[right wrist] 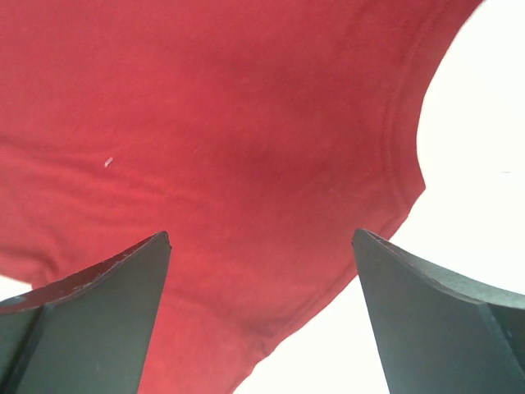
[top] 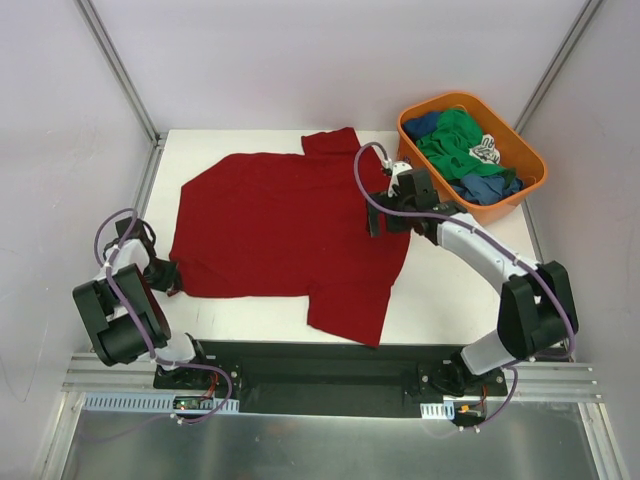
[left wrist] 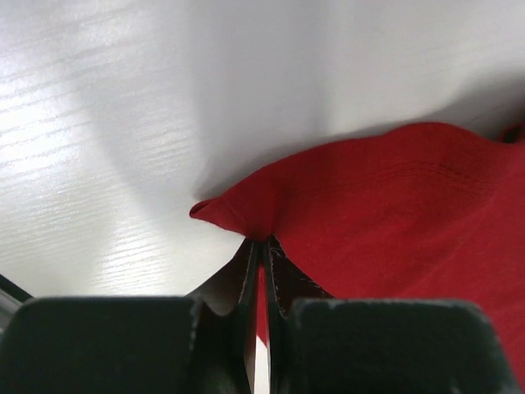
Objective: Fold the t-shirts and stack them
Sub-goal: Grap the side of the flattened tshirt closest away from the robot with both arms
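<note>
**Ann:** While the left gripper sits at the left edge of the surface, its jaws are pinched tight on a corner of the dark red t-shirt!

**Bo:** And that shirt lies spread across the middle, one sleeve toward the far edge, one toward the near edge.

**Ann:** The right gripper hangs over the shirt's right side, jaws wide apart, gripping nothing.

**Bo:** Far right corner: the orange tub, with a green t-shirt and a blue t-shirt heaped inside.
</note>
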`<action>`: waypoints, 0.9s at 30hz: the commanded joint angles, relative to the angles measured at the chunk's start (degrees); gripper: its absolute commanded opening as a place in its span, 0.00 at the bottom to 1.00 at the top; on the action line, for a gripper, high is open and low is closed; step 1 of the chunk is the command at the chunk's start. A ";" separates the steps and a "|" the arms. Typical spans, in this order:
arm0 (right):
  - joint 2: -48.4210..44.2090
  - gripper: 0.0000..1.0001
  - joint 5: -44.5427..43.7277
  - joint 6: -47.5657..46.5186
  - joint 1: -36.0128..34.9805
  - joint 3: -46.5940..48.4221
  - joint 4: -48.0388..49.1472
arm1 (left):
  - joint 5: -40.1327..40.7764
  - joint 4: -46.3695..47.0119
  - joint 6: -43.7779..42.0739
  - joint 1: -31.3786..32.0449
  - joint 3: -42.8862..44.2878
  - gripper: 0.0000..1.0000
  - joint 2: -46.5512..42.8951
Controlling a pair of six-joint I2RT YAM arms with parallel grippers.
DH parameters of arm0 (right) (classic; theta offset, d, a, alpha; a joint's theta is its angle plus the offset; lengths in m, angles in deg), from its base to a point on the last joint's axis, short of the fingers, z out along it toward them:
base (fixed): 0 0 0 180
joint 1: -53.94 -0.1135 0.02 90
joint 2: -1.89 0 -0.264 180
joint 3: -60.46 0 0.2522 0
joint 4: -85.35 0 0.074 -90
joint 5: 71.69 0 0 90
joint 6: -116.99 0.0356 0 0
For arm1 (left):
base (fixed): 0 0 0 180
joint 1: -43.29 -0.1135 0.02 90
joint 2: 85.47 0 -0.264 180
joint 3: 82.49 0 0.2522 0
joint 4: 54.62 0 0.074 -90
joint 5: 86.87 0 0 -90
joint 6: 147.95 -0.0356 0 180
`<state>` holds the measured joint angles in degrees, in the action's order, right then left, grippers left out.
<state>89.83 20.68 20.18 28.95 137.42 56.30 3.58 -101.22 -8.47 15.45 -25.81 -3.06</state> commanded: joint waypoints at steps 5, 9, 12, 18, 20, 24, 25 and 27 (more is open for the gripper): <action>-11.29 0.98 1.48 -8.13 -10.68 -3.08 -4.73 | 0.17 4.36 -1.93 -0.11 -1.60 0.00 -10.67; -13.93 0.98 4.84 -11.12 -19.02 -4.66 -9.49 | -1.94 6.03 -1.49 0.41 -2.31 0.00 -14.20; -12.80 0.98 3.26 -10.33 -25.71 -4.66 -13.09 | -2.21 6.21 -0.96 0.85 -2.13 0.00 -15.61; -7.18 0.93 1.42 -8.05 -35.37 -6.24 -16.53 | -2.73 7.17 -0.43 1.99 -1.78 0.00 -15.09; -5.86 0.91 -1.22 -7.00 -39.33 -7.38 -16.53 | -3.00 7.88 -0.34 2.69 -1.96 0.00 -14.91; -5.41 0.77 -1.40 -2.78 -42.06 -11.51 -15.74 | -1.95 9.02 -0.17 4.36 -2.31 0.00 -14.82; -5.41 0.75 -2.01 -1.81 -42.85 -12.56 -15.56 | -1.94 9.11 -0.17 4.80 -2.40 0.00 -14.74; -5.67 0.68 -4.02 0.65 -44.08 -14.59 -15.65 | -1.94 9.64 -0.08 5.33 -2.66 0.00 -14.30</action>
<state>84.78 20.75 15.22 -13.63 125.40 42.14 1.63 -93.35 -9.19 19.54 -27.58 -17.60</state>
